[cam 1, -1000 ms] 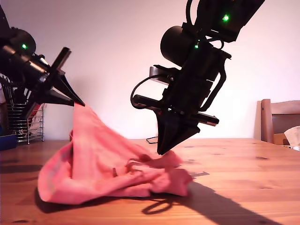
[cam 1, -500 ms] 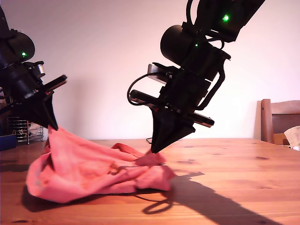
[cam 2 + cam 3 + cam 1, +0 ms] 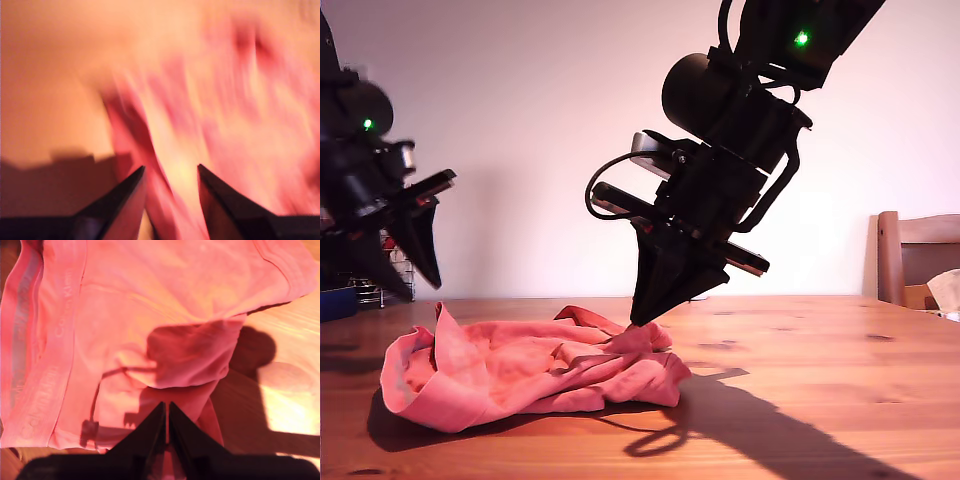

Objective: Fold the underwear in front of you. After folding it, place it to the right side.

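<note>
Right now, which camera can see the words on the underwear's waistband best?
The second wrist view: the waistband lies sharp and close, with pale "Calvin Klein" lettering running along it. The exterior view shows the underwear as a crumpled heap on the table, with no lettering readable. The first wrist view is only a red blur.

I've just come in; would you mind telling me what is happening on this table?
I am folding a soft coral-red cloth underwear garment on the wooden table. My second pincer is shut on a fold of it near the exterior view's middle, holding that bit slightly raised. My first pincer hangs open above the garment's edge at the exterior view's left, gripping nothing. The garment lies crumpled, not yet neatly folded.
</note>
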`<act>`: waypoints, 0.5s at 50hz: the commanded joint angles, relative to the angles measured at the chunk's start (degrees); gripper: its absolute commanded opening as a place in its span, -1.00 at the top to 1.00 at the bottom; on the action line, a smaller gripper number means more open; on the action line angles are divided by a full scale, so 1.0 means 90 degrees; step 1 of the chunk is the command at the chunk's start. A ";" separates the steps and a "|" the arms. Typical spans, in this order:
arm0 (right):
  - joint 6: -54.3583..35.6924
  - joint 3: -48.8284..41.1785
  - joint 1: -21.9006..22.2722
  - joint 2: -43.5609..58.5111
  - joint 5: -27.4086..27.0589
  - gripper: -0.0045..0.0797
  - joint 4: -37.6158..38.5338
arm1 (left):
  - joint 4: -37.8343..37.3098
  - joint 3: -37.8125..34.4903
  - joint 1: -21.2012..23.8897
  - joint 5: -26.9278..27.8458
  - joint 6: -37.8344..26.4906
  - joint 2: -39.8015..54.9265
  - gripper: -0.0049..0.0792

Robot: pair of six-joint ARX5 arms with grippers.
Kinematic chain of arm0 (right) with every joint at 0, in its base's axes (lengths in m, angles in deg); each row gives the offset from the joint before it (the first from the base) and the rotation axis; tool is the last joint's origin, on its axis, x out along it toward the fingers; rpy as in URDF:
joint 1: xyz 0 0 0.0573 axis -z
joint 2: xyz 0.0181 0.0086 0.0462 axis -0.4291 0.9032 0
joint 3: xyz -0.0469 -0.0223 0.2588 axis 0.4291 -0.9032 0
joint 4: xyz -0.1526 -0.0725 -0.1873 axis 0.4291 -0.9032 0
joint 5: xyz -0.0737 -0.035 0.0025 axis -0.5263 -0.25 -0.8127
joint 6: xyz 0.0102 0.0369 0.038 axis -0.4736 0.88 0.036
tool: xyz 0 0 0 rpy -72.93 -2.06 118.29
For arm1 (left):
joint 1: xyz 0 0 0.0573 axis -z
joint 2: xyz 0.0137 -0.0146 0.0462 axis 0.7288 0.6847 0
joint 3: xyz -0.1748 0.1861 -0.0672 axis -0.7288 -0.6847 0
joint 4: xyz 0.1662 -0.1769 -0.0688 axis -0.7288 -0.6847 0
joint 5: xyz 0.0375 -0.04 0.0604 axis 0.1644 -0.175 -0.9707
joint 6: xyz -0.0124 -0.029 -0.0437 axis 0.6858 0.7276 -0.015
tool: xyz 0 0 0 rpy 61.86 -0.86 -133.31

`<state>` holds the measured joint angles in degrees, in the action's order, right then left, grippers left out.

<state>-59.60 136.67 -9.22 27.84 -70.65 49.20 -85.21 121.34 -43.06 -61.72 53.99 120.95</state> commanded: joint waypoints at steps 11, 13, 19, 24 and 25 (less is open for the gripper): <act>-0.0182 -0.0090 -0.0066 0.0005 0.0017 0.92 0.0121 | -0.0214 -0.0146 0.0153 0.0571 0.0469 -0.0041 0.20; -0.0182 -0.0090 -0.0066 0.0005 0.0015 0.92 0.0146 | -0.0219 -0.0231 0.0192 0.0583 0.0493 -0.0044 0.20; -0.0182 -0.0090 -0.0066 0.0005 0.0017 0.92 0.0211 | 0.0012 -0.0622 0.0294 0.0631 0.0537 -0.0041 0.20; -0.0182 -0.0090 -0.0066 0.0005 0.0017 0.92 0.0236 | 0.0187 -0.0933 0.0364 0.0634 0.0583 -0.0041 0.20; -0.0182 -0.0090 -0.0066 0.0005 0.0017 0.92 0.0240 | 0.0238 -0.0991 0.0374 0.0631 0.0629 -0.0041 0.20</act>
<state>-61.04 136.67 -9.22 27.84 -70.65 50.86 -84.10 114.12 -40.07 -56.26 58.97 120.95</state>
